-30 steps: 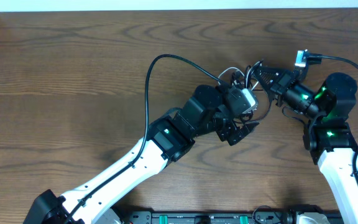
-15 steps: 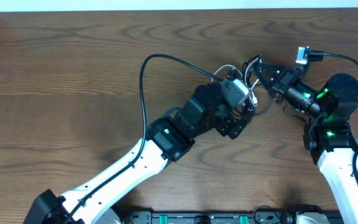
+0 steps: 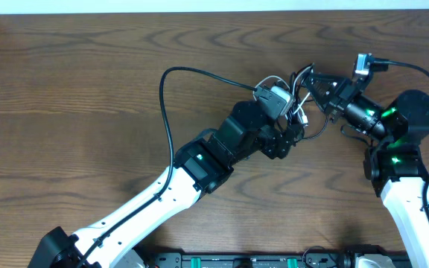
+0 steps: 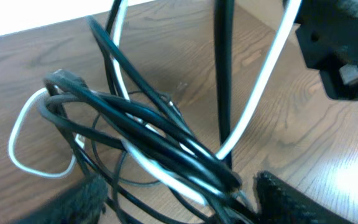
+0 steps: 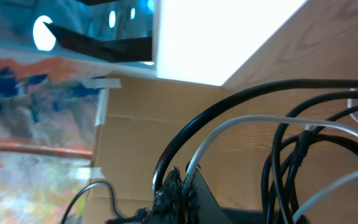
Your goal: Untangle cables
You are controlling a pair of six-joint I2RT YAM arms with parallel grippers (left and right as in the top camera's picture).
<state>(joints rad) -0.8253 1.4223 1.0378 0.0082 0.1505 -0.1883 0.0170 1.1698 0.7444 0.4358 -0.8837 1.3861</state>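
Dark wood-grain table (image 3: 88,89) is filling the overhead view.
A pale strip (image 3: 199,6) is running along the table's far edge. Past the table, brown cardboard (image 5: 129,155) is standing, a blurred blue-and-orange surface (image 5: 30,112) is showing beside it, and white glare (image 5: 222,37) is blazing above.

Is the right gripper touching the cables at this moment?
Touching. In the right wrist view, a black and a white cord of the cables rise straight out from between the fingertips of the right gripper, with no gap visible.
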